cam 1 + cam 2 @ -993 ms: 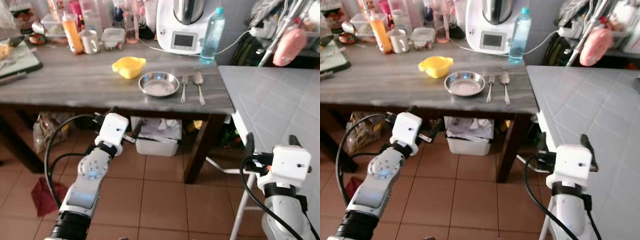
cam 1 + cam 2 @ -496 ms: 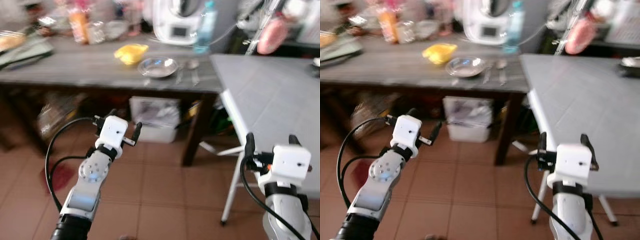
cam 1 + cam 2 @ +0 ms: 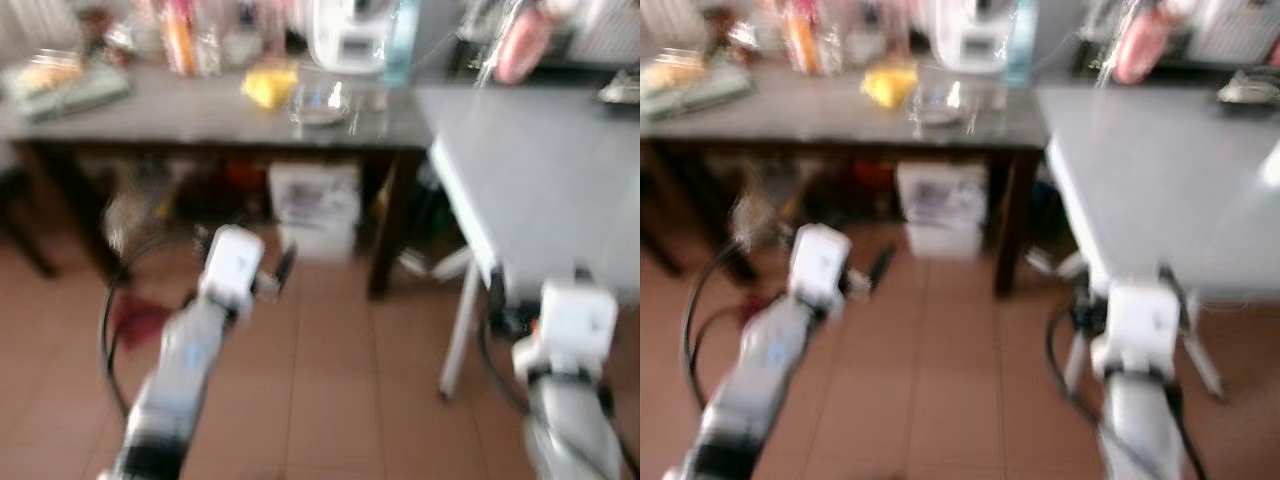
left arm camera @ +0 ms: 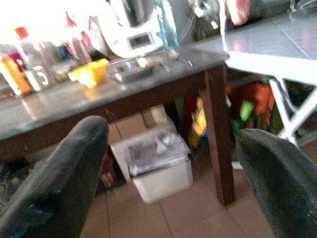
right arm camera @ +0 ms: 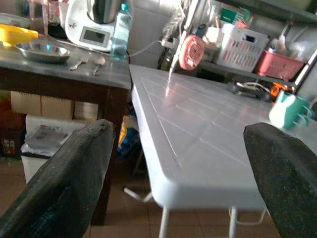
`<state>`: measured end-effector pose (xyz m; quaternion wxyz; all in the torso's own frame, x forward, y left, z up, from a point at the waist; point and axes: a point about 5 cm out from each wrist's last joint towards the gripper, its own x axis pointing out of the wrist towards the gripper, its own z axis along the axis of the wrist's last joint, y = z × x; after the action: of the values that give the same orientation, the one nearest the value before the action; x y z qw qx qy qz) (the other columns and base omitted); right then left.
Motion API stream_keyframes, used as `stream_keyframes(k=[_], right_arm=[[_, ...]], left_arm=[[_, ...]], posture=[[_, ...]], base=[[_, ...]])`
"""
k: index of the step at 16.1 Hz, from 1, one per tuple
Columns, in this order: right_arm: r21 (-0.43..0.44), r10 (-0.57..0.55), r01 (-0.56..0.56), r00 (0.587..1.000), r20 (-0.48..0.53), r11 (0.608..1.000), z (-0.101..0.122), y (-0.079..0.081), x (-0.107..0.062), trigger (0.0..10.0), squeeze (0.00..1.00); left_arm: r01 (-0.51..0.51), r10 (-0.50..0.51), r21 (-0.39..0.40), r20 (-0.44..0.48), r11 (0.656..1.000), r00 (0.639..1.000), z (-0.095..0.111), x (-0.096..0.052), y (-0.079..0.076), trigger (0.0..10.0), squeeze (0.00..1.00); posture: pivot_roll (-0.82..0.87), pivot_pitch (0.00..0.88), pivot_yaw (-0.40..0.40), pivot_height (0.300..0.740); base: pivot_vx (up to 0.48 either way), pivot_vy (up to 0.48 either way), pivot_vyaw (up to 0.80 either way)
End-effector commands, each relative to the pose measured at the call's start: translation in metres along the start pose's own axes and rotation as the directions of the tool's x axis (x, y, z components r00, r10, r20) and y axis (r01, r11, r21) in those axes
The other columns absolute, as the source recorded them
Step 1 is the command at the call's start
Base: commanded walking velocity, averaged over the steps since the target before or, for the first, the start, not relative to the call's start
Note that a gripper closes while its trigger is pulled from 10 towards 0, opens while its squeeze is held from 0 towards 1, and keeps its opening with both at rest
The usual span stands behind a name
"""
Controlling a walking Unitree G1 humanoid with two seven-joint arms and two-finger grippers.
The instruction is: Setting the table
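Head views, blurred: steel plate with cutlery on dark table.

Left wrist view: left gripper spread, empty.

Right wrist view: right gripper spread, empty, facing white folding table. Blur risks misjudged approach, collision.

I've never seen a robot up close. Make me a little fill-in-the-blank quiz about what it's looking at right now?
1. The metal bowl sits on the dark wooden table, beside a ____ container.
2. The fork and spoon lie on the ____ table.
3. Both the left tool and the right tool have their fingers ____.

Missing words: yellow; wooden; open
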<state>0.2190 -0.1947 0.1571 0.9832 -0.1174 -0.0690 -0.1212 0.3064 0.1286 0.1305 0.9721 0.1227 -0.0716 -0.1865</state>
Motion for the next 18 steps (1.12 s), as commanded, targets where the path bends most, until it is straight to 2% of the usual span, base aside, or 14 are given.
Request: stream_keyframes(k=[1, 18], right_arm=[[-0.003, -0.012, 0.012, 1.000, -0.006, 1.000, -0.0005, -0.0016, -0.0008, 10.0, 0.00], [-0.012, -0.012, 0.012, 1.000, -0.001, 1.000, 0.0006, -0.0014, -0.0009, 10.0, 0.00]], left_arm=[[0.028, -0.028, 0.001, 0.033, 1.000, 0.999, 0.0087, 0.0070, -0.0055, 10.0, 0.00], [0.040, -0.039, -0.032, 0.036, 0.999, 0.999, 0.0065, 0.0099, -0.0135, 10.0, 0.00]], posture=[[0.05, 0.095, -0.019, 0.740], [0.03, 0.100, -0.017, 0.740]], base=[[0.000, 0.000, 0.00], [0.000, -0.459, 0.00]])
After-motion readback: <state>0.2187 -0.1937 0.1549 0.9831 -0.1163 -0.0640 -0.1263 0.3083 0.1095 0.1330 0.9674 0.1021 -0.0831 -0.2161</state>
